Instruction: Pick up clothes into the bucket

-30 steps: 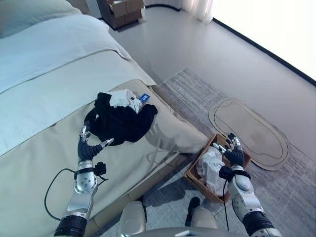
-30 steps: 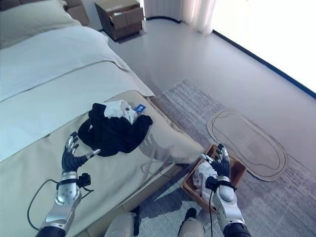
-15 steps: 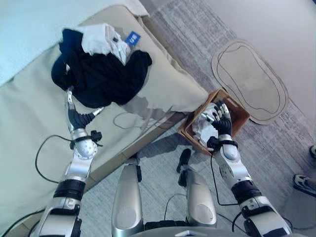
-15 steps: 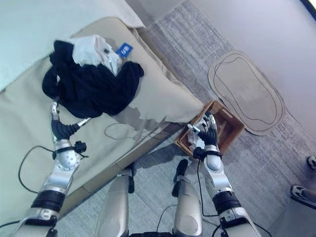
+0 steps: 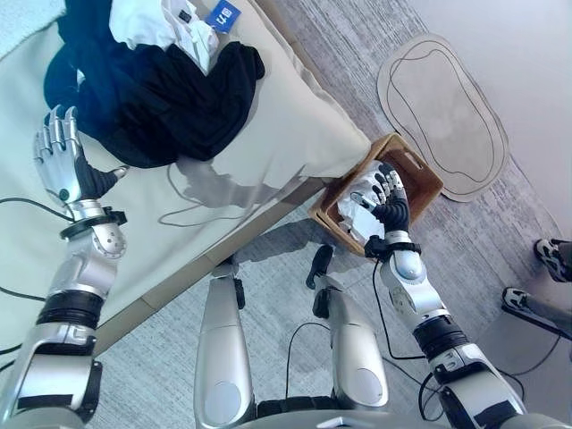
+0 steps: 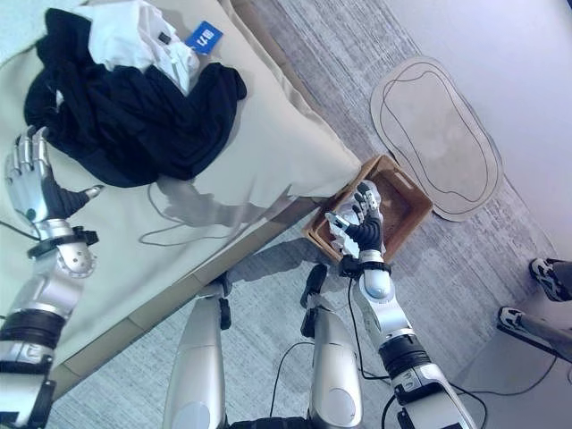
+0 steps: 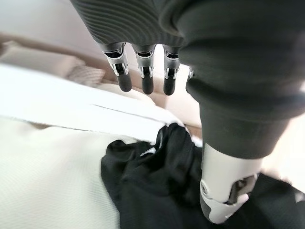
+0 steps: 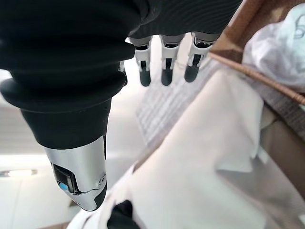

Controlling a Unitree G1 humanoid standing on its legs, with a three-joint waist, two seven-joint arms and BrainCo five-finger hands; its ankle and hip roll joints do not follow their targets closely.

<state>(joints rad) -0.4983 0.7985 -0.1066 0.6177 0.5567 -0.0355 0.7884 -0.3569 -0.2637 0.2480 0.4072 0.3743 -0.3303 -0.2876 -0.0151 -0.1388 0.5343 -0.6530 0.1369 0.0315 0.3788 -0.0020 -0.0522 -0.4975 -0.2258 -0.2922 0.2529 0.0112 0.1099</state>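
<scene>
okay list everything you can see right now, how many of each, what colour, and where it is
black garment: one, black, heaped on the bed
white garment: one, white, on top of the black garment
bed: one, beige cover
basket: one, brown, on the rug beside the bed
white cloth: one, white, in the basket
rug: one, grey, on the floor
mat: one, beige, on the rug
left hand: open, beside the black garment
right hand: open, over the basket

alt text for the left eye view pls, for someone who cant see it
A pile of dark clothes with a white garment on top lies on a beige bed, the robot's open left hand raised beside it. On the floor rug, its open right hand is over a brown basket holding white cloth.
</scene>
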